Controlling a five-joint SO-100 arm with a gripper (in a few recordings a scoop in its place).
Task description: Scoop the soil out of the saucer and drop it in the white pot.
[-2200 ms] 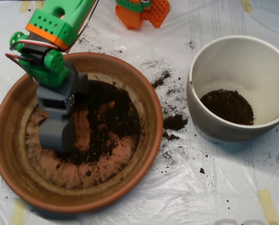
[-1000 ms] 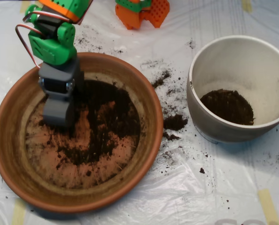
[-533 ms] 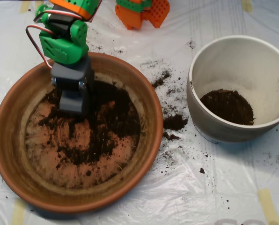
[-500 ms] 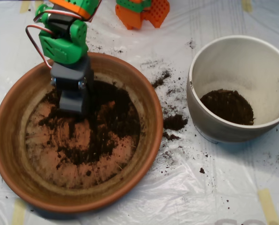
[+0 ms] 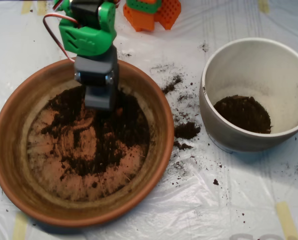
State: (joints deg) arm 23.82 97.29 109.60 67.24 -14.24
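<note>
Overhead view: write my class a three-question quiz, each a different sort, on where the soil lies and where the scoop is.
1. True or false: the white pot already holds some soil.
2. The scoop is over: A) the saucer B) the pot C) bare table.
3. What lies on the plastic sheet between the two dishes?

Key: 1 true. 2 A. 3 Spilled soil.
</note>
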